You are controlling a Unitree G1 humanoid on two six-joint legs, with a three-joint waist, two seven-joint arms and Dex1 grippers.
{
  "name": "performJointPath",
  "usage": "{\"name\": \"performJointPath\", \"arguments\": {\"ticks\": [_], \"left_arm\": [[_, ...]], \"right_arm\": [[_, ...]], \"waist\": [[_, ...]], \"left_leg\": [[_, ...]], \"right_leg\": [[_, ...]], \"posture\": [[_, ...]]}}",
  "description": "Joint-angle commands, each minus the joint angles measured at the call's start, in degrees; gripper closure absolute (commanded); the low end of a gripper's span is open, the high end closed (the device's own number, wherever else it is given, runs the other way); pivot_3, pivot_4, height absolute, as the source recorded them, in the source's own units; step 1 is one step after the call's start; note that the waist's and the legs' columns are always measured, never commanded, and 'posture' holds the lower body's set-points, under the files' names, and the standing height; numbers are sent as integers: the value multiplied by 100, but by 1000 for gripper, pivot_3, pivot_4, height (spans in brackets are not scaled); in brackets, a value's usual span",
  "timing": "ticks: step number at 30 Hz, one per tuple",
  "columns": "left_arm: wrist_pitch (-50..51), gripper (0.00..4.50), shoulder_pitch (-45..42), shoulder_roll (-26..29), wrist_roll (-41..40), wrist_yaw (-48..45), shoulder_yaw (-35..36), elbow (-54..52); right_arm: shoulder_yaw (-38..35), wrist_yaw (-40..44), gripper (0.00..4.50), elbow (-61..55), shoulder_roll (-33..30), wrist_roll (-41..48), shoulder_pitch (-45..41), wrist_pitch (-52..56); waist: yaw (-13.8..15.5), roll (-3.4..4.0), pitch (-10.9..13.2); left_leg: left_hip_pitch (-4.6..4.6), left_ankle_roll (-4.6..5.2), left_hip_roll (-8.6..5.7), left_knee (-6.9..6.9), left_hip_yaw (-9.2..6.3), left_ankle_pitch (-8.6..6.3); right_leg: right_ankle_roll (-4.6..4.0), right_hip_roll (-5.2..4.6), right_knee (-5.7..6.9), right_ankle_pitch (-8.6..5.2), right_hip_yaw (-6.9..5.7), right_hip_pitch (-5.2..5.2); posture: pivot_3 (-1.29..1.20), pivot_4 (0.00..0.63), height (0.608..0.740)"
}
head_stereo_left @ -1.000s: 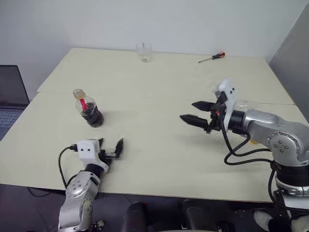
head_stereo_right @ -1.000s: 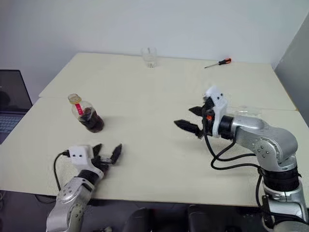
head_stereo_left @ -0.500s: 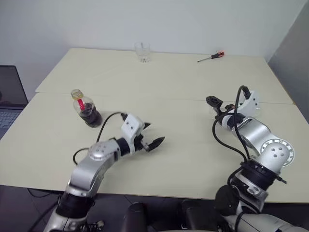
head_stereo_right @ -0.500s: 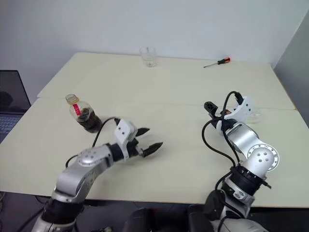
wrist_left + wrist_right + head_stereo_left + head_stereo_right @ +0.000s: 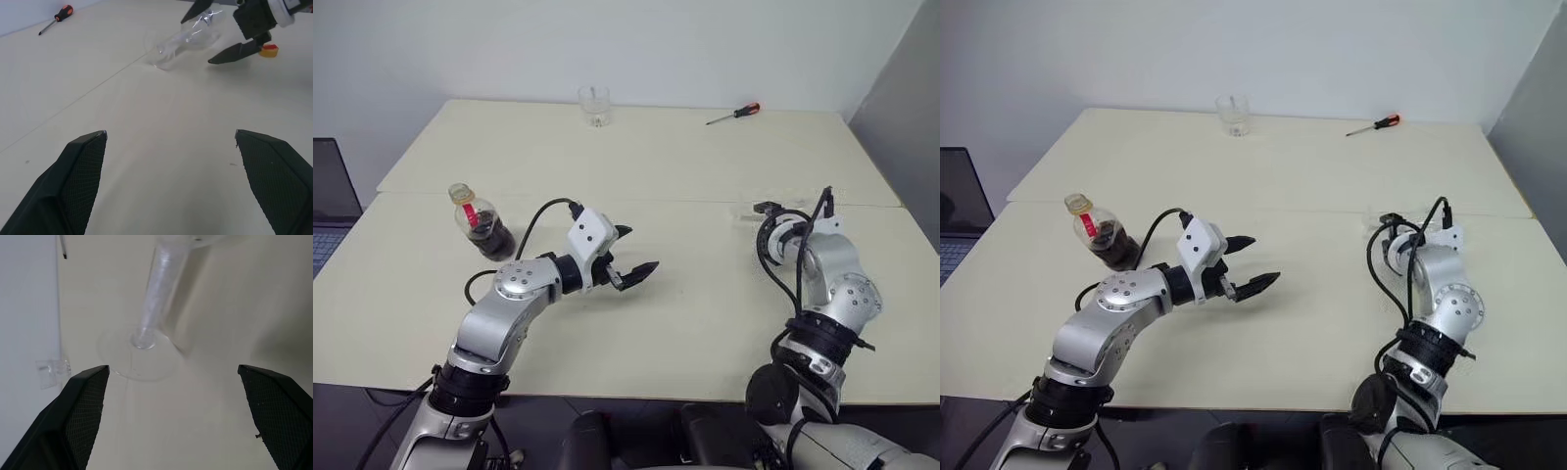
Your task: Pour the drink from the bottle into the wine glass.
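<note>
The bottle (image 5: 484,223) stands at the table's left, yellow cap on, the dark drink (image 5: 495,238) in its lower half. My left gripper (image 5: 641,248) hovers open over the table's middle, to the right of the bottle and apart from it. The wine glass (image 5: 188,39) lies on its side at the table's right. In the right wrist view its stem (image 5: 156,289) and round foot (image 5: 139,355) lie ahead of my right gripper (image 5: 172,367), which is open, with nothing between its fingers. The left wrist view shows the right gripper (image 5: 195,42) straddling the glass.
A short clear tumbler (image 5: 594,106) stands at the far edge of the table (image 5: 685,323). A red-handled screwdriver (image 5: 732,115) lies at the far right. A laptop (image 5: 328,196) sits off the table's left side.
My left arm rose from the near left edge and swung right to the table's middle. My right gripper rolled over and sank to the right, onto the lying glass. The bottle stayed put.
</note>
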Motion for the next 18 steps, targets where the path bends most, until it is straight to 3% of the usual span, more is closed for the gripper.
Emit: {"name": "performJointPath", "arguments": {"ticks": [1, 18], "left_arm": [[-4, 41, -2, -51, -95, 2, 140, -236], [3, 41, -2, -37, -24, 8, 131, -178]], "right_arm": [[268, 165, 0, 195, -208, -123, -234, -414], [386, 1242, 0, 2036, -757, -662, -684, -1680]], "waist": [[0, 0, 0], [3, 1, 1]], "left_leg": [[-1, 0, 0, 0, 0, 0], [0, 0, 0, -2, 7, 0]], "right_leg": [[0, 0, -1, 0, 0, 0], [0, -2, -1, 0, 5, 0]], "posture": [[0, 150, 740], [0, 150, 740]]}}
